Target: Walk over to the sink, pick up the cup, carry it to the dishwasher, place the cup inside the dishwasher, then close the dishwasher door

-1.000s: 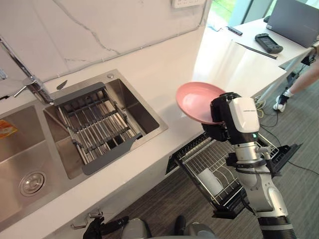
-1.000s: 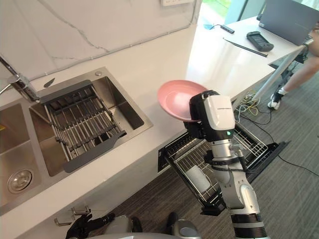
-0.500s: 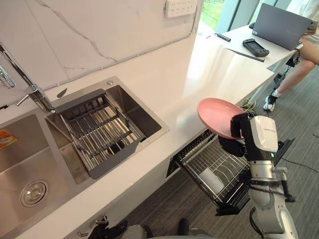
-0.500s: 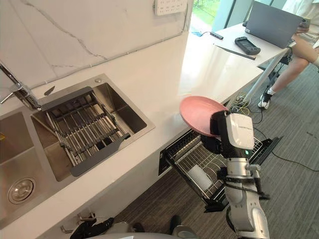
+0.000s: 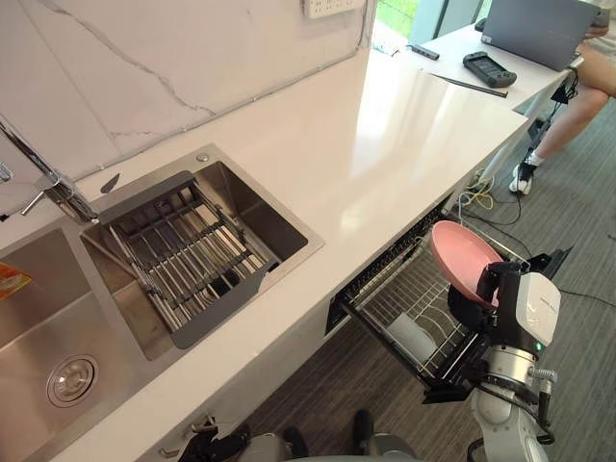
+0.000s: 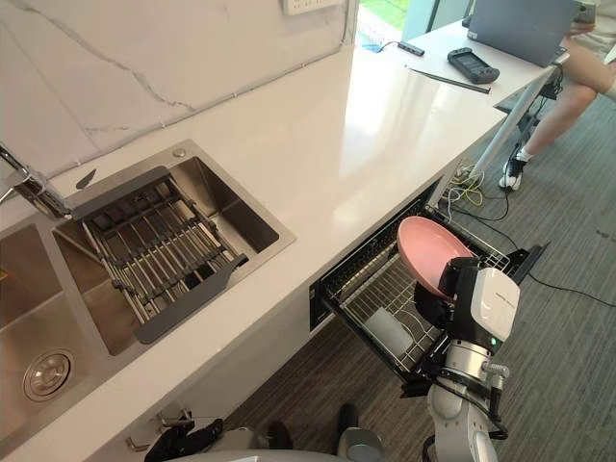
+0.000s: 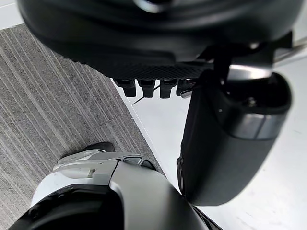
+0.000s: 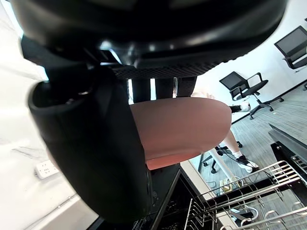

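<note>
While it hangs over the dishwasher rack (image 5: pixel 393 300), right hand (image 5: pixel 471 310) grips tilted pink plate (image 5: pixel 458 256) — fingers curled round its rim.

tabletop (image 5: pixel 385 125): white stone look, smooth, glossy
sink (image 5: pixel 265 212): brushed metal, satin sheen
drain rack (image 5: pixel 183 255): metal bars, dark matt plastic ends
plate (image 5: pixel 460 258): pink, smooth, faint sheen
dishwasher rack (image 5: pixel 399 294): thin bright metal wire
floor (image 5: pixel 568 207): grey ribbed carpet, matt
right hand (image 8: pixel 96 158): dark matt plastic

Pink plate (image 5: pixel 460 258), wht grey-veined wall (image 5: pixel 173 58), gry striped carpet (image 5: pixel 318 380)
</note>
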{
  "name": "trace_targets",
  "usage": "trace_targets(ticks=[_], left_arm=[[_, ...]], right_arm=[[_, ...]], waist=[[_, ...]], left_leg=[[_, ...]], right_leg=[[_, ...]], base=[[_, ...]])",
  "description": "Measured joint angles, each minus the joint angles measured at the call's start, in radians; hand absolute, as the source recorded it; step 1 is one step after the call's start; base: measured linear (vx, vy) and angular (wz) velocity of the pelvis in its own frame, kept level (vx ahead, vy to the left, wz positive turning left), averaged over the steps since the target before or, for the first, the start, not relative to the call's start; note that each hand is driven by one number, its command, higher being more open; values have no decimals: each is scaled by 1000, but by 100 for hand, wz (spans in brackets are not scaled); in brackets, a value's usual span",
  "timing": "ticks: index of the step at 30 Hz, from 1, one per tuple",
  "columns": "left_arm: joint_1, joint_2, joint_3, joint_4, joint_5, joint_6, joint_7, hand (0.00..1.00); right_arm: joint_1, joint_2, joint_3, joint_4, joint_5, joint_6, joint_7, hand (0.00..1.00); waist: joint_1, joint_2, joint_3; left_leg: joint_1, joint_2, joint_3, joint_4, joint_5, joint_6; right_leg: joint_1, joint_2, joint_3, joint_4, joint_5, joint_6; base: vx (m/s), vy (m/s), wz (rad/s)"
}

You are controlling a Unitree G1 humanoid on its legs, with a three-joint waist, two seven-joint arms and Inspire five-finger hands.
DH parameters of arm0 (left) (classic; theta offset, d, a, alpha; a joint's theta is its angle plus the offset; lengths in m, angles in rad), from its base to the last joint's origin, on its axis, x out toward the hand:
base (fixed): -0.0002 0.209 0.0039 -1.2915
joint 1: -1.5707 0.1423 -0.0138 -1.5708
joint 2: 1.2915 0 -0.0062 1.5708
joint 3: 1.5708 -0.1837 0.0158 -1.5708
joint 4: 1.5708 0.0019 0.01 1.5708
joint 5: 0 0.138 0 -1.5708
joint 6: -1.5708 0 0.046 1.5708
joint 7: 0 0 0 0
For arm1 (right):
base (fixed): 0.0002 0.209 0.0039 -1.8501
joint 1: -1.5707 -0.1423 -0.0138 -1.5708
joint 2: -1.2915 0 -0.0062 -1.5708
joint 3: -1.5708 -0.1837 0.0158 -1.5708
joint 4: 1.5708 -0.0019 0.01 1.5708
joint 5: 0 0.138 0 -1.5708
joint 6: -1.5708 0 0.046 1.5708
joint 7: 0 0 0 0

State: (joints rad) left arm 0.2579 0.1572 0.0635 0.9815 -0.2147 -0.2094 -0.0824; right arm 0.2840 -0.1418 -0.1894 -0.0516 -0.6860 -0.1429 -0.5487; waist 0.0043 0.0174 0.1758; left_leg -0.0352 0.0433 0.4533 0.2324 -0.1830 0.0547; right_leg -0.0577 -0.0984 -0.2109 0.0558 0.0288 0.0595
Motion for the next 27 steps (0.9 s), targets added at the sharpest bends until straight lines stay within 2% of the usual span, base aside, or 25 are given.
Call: trace_targets(ticks=[6,14,21,27], left_arm=[[-42,1,-14,-35,-23,-14,5,100],[-145,6,-74,-43,-42,-38,-4,100],[-204,3,-74,-49,-62,-43,-3,100],[-256,-14,-74,-49,-66,-42,-3,100]], right_arm=[[-70,23,4,55,56,12,-11,0],[-187,-5,7,77,197,20,-23,0],[-283,-60,-4,142,361,34,42,0],[-350,-63,-29,237,428,34,97,0]], waist=[[9,11,58],[25,8,150],[40,5,197],[57,3,224]], left_leg=[[-89,21,-3,59,-9,4],[-200,44,-11,117,-9,8],[-246,46,-35,119,-3,10],[-266,27,-62,92,20,14]], right_leg=[[-88,1,-2,57,-15,-17],[-195,4,-9,106,-19,-26],[-227,7,-34,107,-17,-25],[-242,-7,-58,110,-21,-26]], base=[[-38,-28,1],[-39,-32,2],[34,-37,9],[13,-22,16]])
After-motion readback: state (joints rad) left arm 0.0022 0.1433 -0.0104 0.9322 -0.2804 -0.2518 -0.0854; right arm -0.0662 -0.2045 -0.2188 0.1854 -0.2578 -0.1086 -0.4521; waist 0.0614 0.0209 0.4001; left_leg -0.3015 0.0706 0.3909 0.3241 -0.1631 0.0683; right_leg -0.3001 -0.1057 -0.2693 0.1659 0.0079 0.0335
